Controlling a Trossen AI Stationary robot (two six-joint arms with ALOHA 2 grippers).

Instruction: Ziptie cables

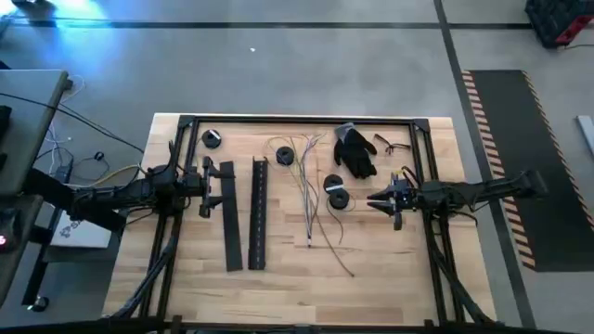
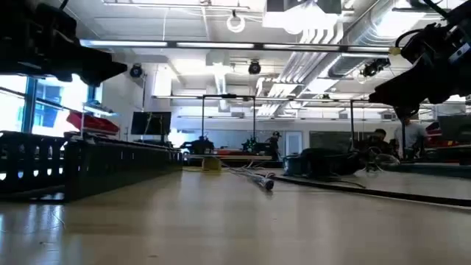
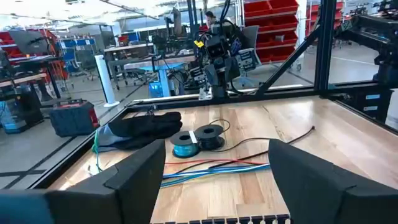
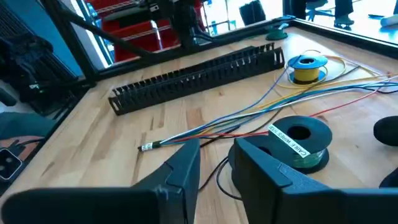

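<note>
- The cables (image 1: 307, 190) lay loose along the middle of the wooden bench (image 1: 278, 278), fanned apart at the far end and drawn together towards the near end; no gripper touched them.
- In the right wrist view the same cables (image 4: 249, 115) ran as thin coloured strands to one bunched tip, just in front of that arm's fingers (image 4: 180, 171).
- The left gripper (image 1: 206, 188) hung over the left part of the bench, above the near black duct strip (image 1: 227, 218); its fingers (image 3: 134, 177) stood wide apart with nothing between them.
- The right gripper (image 1: 379, 199) hovered at the right side, beside the spools and well apart from the cable bundle; its fingers were parted only a little, and it held nothing.
- A second slotted duct strip (image 1: 257, 213) lay alongside the first, between it and the cables; both ran lengthwise down the bench.
- Two black spools (image 1: 337, 191) sat close together between the cables and the right gripper; one wore a white label in the right wrist view (image 4: 301, 143).
- Another small spool (image 1: 284, 154) sat at the far end of the cables, with wire loops around it; a further one (image 1: 212, 139) lay near the far left corner.
- A black glove (image 1: 355, 150) lay at the far right, with a pair of glasses (image 1: 390, 145) just beside it.
- From bench height the cables' tip (image 2: 266, 182) showed low on the surface, the duct strip (image 2: 66, 173) large at the left.
</note>
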